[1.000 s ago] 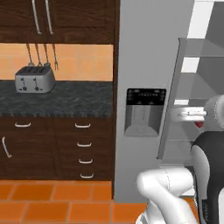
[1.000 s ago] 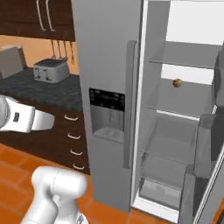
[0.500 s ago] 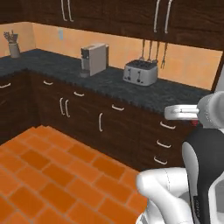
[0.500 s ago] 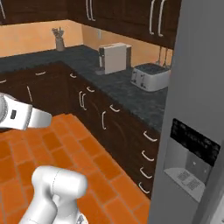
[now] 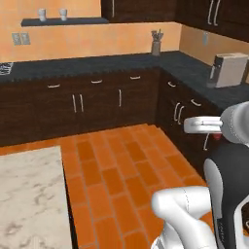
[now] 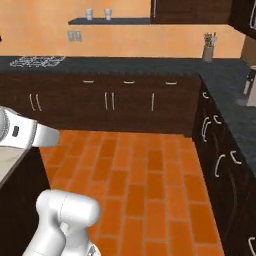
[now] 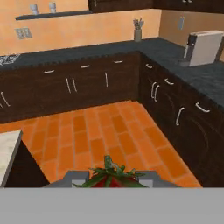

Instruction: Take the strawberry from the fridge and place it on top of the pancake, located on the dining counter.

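In the hand view the strawberry [image 7: 111, 177], red with a spiky green top, sits between my gripper's [image 7: 111, 180] two fingertips [image 7: 74, 177]. The gripper is shut on it and carries it above the orange floor. A corner of the beige marble dining counter [image 5: 29, 194] lies at the lower left of the left base view. Its edge also shows at the left of the hand view, dining counter [image 7: 6, 153]. The fridge and the pancake are out of view. My white arm [image 5: 228, 165] rises at the right of the left base view.
Dark wooden cabinets with black tops [image 5: 97, 65] run along the back wall and down the right side. On them stand a coffee machine [image 5: 228, 70] and a utensil holder [image 5: 155, 46]. Orange tiled floor [image 5: 121, 165] lies between the cabinets and the dining counter.
The whole picture has swung left as the base turned: the fridge and the toaster have left the views, and the kitchen corner and dining counter have come in. The grip has not changed.
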Robot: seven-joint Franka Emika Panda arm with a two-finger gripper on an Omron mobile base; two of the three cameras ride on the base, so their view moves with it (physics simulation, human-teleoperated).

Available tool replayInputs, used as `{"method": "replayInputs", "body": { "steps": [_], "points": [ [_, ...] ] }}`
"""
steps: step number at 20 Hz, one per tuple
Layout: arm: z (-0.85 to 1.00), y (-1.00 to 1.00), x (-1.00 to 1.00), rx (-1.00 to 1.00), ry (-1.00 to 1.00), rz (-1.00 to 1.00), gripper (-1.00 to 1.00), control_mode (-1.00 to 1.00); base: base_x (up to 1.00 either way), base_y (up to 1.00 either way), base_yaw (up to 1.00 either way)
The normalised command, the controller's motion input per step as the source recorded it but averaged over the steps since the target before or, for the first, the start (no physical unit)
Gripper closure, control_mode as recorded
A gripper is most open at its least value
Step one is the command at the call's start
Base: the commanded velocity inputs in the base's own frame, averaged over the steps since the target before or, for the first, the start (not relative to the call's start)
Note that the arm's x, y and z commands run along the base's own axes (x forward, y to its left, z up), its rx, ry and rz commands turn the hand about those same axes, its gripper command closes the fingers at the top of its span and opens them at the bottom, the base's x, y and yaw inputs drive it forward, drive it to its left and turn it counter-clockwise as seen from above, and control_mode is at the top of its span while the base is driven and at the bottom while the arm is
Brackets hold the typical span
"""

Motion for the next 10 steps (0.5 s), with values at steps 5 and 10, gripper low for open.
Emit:
{"method": "replayInputs", "body": {
  "steps": [5,10],
  "points": [
    [0.00,0.00,0.00,0.00,0.00,0.00,1.00,1.00,-0.06,0.00,1.00],
    [0.00,0.00,0.00,0.00,0.00,0.00,1.00,1.00,-0.05,0.00,1.00]
  ]
}}
